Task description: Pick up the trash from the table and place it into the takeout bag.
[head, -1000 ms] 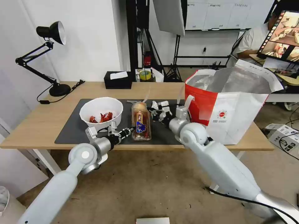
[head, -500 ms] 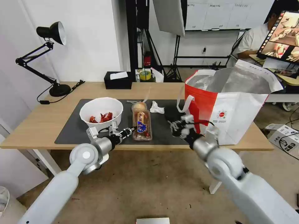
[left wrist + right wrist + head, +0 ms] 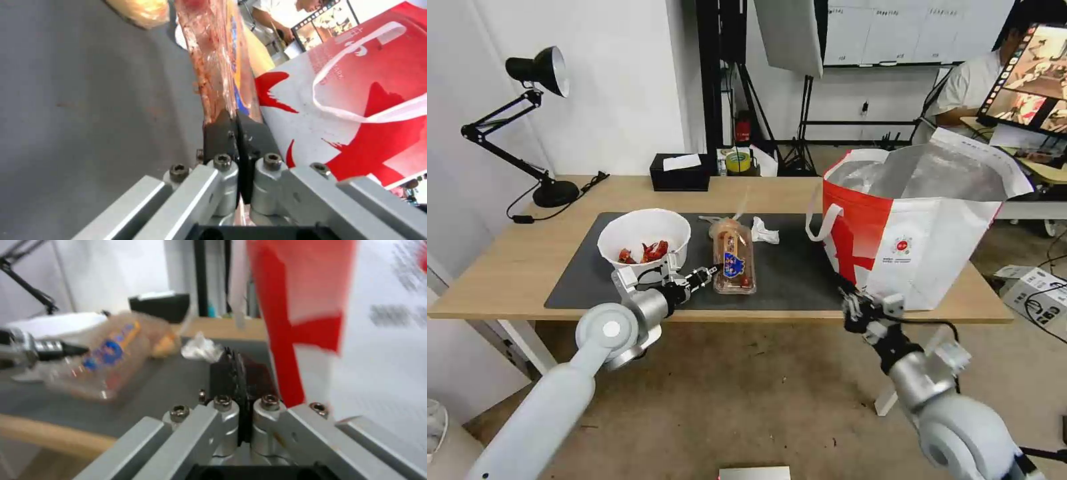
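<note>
Progress, head view: all four trash items remain on the desk (image 3: 514, 260). Left of the takeout bag (image 3: 920, 227) lie the tissue (image 3: 764, 232), the bun (image 3: 727, 228), the clamshell tray (image 3: 734, 257) and, farthest, the bowl (image 3: 642, 240). The left hand (image 3: 710, 275) grips the tray's left edge. The right hand (image 3: 854, 310) hangs beside the bag.

Left wrist view: fingers (image 3: 222, 131) clamped on the tray rim; its blue label is unreadable.

Right wrist view: fingers (image 3: 222, 373) together, empty.
</note>
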